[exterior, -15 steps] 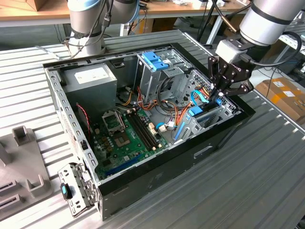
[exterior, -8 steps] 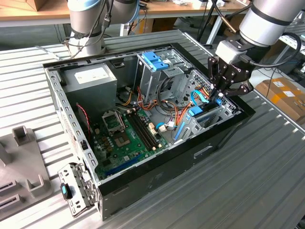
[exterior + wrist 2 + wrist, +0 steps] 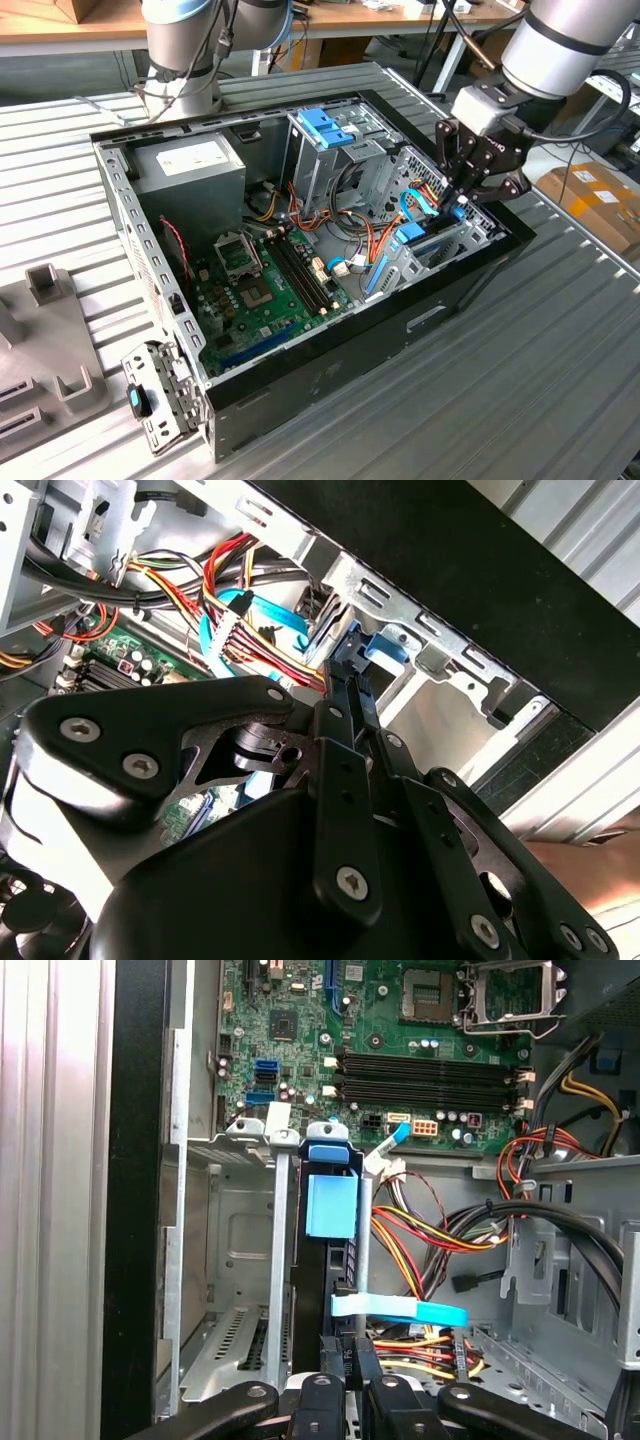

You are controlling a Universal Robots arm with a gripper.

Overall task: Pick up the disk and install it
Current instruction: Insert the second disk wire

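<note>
Black pincer links crowd the foreground in both wrist views, the pincer point(image 3: 345, 685) reaching down into the drive bay at one corner of an open computer case point(image 3: 330, 395). Its two thin fingers point(image 3: 340, 1360) stand nearly together, pinched on the upper edge of the disk point(image 3: 330, 1205), which sits upright on edge in the bay, its light-blue rail and blue end tab plain to see in the first wrist view. In the second wrist view the fingertips close on the disk's dark edge next to the blue tab beside the bay's metal wall point(image 3: 440, 695). A flat blue cable point(image 3: 400, 1310) crosses just in front of the disk, and a bundle of red, yellow and black wires point(image 3: 440, 1235) loops next to it. In the exterior view the arm point(image 3: 560, 45) comes in from the exterior view's right and the pincer point(image 3: 462, 200) hangs over the case's corner on that side. Deeper in the case lies the green circuit board point(image 3: 255, 300), with a grey power box point(image 3: 190, 165) and a metal cage with a blue top point(image 3: 325, 130) behind it. The case rests on a ribbed metal surface point(image 3: 520, 400), with a loose metal bracket point(image 3: 160, 395) lying close by its near corner.
</note>
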